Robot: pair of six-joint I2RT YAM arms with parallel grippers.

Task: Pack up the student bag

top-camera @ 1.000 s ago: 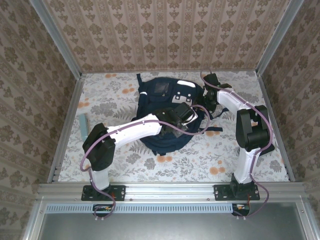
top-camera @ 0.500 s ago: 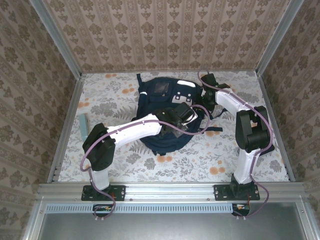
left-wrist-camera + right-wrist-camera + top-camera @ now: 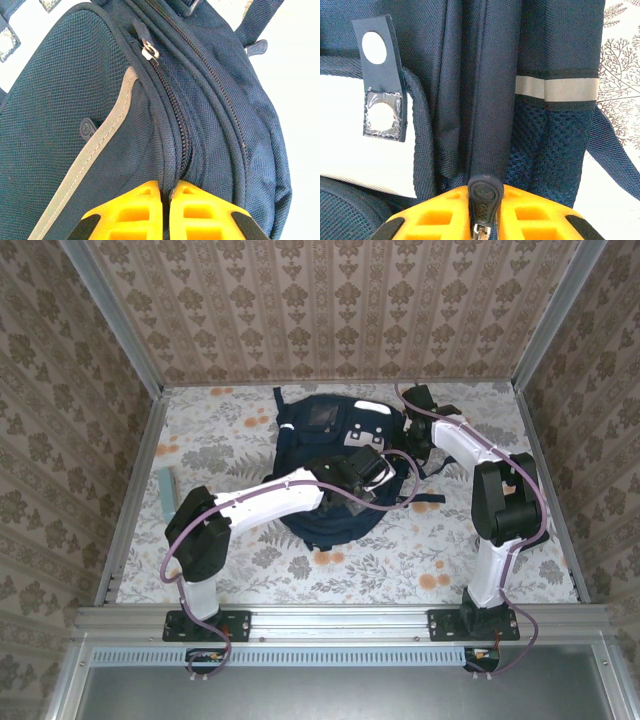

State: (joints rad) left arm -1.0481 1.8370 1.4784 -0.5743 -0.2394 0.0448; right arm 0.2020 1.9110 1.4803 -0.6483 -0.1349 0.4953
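The student bag (image 3: 330,425), a navy backpack with white patches, lies at the middle back of the floral table. My left gripper (image 3: 372,462) rests on its near right part. In the left wrist view the yellow jaws (image 3: 166,187) are shut, pinching a fold of bag fabric beside a closed zipper, whose metal slider (image 3: 149,51) lies further along. My right gripper (image 3: 412,440) is at the bag's right side. In the right wrist view it (image 3: 484,192) is shut on a black rubber zipper pull (image 3: 484,197), next to a grey reflective stripe (image 3: 555,90).
A flat pale-green object (image 3: 165,490) lies at the table's left edge by the metal rail. A loose dark strap (image 3: 425,498) trails from the bag to the right. Patterned walls close in the table on three sides.
My right gripper has closed on the zipper pull. The left arm and the bag have stayed in place.
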